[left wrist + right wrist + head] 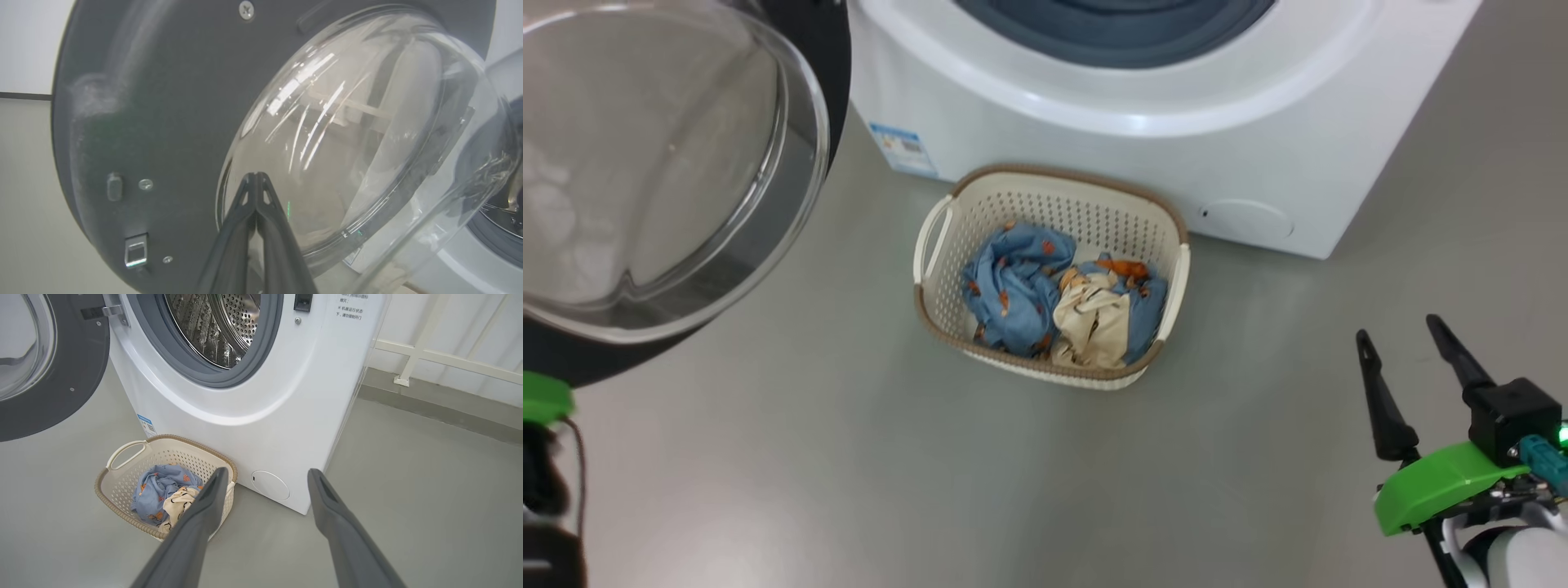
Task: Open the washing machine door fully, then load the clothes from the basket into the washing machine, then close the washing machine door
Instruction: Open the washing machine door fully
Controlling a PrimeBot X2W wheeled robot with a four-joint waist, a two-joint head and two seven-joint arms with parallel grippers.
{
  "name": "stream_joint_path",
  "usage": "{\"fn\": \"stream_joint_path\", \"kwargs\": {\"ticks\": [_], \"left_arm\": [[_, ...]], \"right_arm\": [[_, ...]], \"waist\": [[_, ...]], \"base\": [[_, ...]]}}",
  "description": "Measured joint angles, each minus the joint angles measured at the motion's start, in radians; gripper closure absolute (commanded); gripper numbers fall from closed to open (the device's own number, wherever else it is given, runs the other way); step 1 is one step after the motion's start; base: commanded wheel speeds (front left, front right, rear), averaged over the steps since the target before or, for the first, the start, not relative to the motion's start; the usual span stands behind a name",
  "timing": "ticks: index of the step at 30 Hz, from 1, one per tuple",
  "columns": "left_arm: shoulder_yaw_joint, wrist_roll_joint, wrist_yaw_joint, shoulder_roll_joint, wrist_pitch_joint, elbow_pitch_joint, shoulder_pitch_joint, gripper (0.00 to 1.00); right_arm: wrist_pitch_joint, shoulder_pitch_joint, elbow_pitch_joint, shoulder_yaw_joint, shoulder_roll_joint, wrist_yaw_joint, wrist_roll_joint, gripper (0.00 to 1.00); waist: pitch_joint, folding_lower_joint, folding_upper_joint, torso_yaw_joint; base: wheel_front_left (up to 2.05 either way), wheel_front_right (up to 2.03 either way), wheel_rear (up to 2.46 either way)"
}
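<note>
The washing machine door (662,163) hangs swung out at the upper left of the head view, its clear glass bowl bulging toward me. In the left wrist view my left gripper (256,175) is shut, empty, its tips against the glass bowl of the door (339,134). The white washing machine (1111,139) stands behind the cream basket (947,237), which holds light blue and cream clothes (1054,294). My right gripper (1396,331) is open and empty above the floor to the basket's right. In the right wrist view the steel drum (220,322) stands open above the basket (122,453).
Grey floor (849,474) spreads around the basket. A white railing (441,359) and a low ledge run along the wall right of the machine. The door's latch hook (137,249) sits on its dark inner rim.
</note>
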Motion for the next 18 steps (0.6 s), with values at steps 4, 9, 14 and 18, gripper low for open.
{"fn": "stream_joint_path", "kwargs": {"ticks": [4, 9, 14, 18], "left_arm": [[-0.050, 0.014, 0.000, -0.019, 0.001, -0.043, 0.072, 1.00], [-0.126, 0.044, -0.001, -0.074, 0.030, -0.148, 0.169, 1.00], [-0.209, 0.068, -0.001, -0.116, 0.084, -0.285, 0.291, 1.00], [-0.261, 0.068, -0.002, -0.141, 0.126, -0.392, 0.381, 1.00]], "right_arm": [[-0.038, 0.000, 0.048, -0.004, 0.026, 0.000, 0.009, 0.00], [-0.073, 0.001, 0.099, -0.029, 0.044, 0.000, 0.018, 0.00], [-0.098, 0.003, 0.127, -0.036, 0.052, 0.000, 0.019, 0.00], [-0.110, 0.023, 0.135, -0.042, 0.056, 0.000, 0.026, 0.00]], "waist": [[-0.044, 0.0000, 0.0000, -0.022], [-0.098, 0.0000, 0.0000, -0.055], [-0.148, 0.0000, 0.0000, -0.095], [-0.185, 0.0000, 0.0000, -0.133]], "base": [[0.00, 0.00, 0.00], [0.00, 0.00, 0.00], [0.00, 0.00, 0.00], [0.00, 0.00, 0.00]]}}
